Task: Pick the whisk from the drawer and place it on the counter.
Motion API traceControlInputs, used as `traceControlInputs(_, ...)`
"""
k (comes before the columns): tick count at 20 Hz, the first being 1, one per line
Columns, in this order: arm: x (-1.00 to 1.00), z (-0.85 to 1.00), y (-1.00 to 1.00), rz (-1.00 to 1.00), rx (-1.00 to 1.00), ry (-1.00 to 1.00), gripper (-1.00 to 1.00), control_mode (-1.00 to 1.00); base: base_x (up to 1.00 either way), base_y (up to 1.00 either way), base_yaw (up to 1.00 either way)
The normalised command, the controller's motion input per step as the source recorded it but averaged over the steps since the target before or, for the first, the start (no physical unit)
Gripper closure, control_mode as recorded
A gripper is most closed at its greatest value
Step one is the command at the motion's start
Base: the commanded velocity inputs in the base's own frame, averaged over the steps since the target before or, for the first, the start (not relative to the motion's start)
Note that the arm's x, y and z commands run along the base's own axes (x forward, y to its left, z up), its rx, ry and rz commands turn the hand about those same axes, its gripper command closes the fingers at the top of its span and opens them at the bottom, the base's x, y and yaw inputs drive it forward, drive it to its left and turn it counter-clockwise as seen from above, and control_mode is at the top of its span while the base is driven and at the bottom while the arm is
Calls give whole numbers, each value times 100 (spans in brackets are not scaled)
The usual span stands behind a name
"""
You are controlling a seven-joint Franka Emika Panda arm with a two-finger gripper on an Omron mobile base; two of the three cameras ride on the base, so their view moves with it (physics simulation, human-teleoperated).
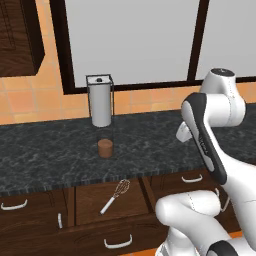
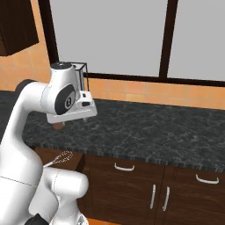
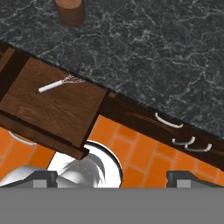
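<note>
The whisk (image 1: 115,196) lies flat in the open drawer (image 1: 92,200), with its white handle toward the front left and its dark wire head toward the counter (image 1: 50,150). From the hand view, the whisk (image 3: 59,84) rests near the back of the drawer (image 3: 57,111), just under the counter (image 3: 144,48) edge. My gripper (image 3: 113,178) is open, its fingertips far apart with nothing between them. It hangs high above the floor, to the right of the drawer. From the right base view, my hand (image 2: 72,113) hovers over the counter's front, with the whisk (image 2: 61,158) below it.
A brown cork-like cylinder (image 1: 105,148) stands on the counter behind the drawer. A paper-towel holder (image 1: 101,102) is against the back wall. Closed drawers with white handles (image 1: 192,178) flank the open one. Cabinet doors (image 2: 158,197) lie to the right, above an orange tile floor (image 3: 144,153).
</note>
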Motion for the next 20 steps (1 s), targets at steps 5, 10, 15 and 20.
traceControlInputs(5, 0, 0, 0, 0, 0, 0, -100, -100, 0, 0, 0)
traceControlInputs(10, 0, 0, 0, 0, 0, 0, -100, -100, 0, 0, 0)
traceControlInputs(15, 0, 0, 0, 0, 0, 0, -100, 100, 0, -35, -1)
traceControlInputs(20, 0, 0, 0, 0, 0, 0, -100, 100, -2, -89, 19)
